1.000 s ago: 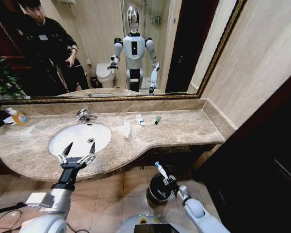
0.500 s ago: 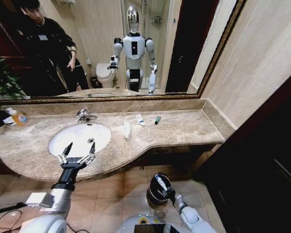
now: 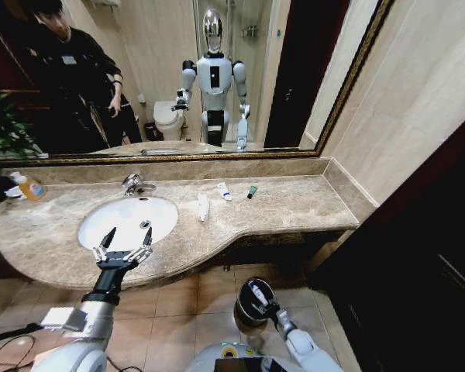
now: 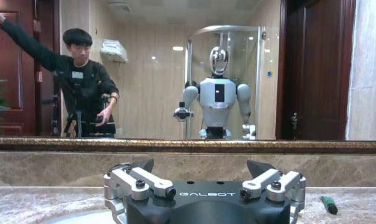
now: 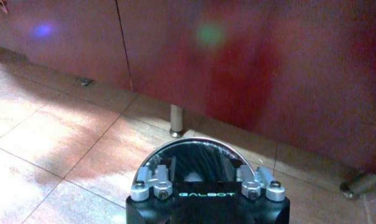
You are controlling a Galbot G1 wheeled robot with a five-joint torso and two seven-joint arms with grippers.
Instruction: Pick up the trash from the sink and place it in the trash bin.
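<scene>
Right gripper [image 3: 260, 300] releasing a white tube [image 3: 256, 293] over the trash bin [image 3: 243, 311]; left gripper [image 3: 122, 246] wide.

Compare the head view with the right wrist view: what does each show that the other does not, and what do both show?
Head view alone: the white oval sink in the beige-brown marble countertop, the open left gripper hovering at its front edge, three small tubes on the counter, and the small white tube with blue print released by the right gripper.

Right wrist view alone: the dark red cabinet front and its metal leg.

Both: the round black trash bin with a shiny metal rim, the right gripper over it, and the tiled floor.
</scene>
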